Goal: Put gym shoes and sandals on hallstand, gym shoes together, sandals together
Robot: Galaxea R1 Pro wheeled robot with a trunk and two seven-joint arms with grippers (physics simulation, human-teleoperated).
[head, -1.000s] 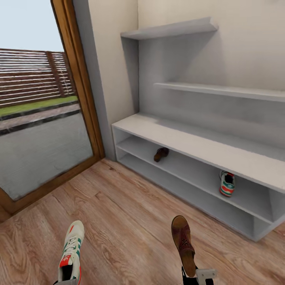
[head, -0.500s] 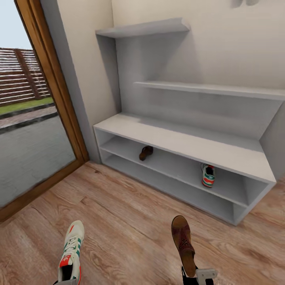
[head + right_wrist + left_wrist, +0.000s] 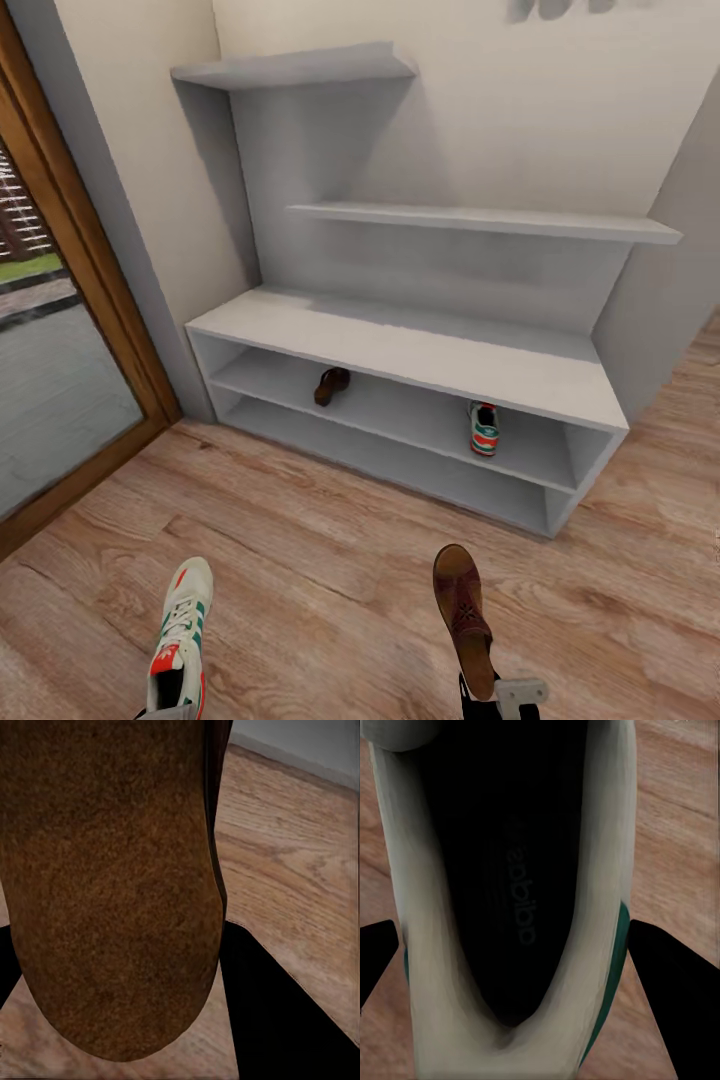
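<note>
My left gripper (image 3: 510, 960) is shut on a white gym shoe (image 3: 182, 635) with green stripes, held low at the head view's bottom left; its dark insole (image 3: 510, 870) shows between the black fingers (image 3: 675, 982). My right gripper (image 3: 120, 967) is shut on a brown sandal (image 3: 463, 615), whose sole (image 3: 112, 885) sits close to the right wrist camera. Ahead stands the white hallstand (image 3: 400, 345). On its middle shelf lie another sandal (image 3: 331, 384) toward the left and another gym shoe (image 3: 484, 428) toward the right, well apart.
A wood-framed glass door (image 3: 70, 330) is at the left, beside the hallstand. Two floating shelves (image 3: 480, 220) hang on the back panel. A grey wall (image 3: 670, 300) rises just right of the rack. Wood plank floor (image 3: 330, 560) lies between me and the rack.
The whole head view has swung to the right, so the hallstand sits further left and its right end and the wall beyond have come into sight. Both held shoes keep their place.
</note>
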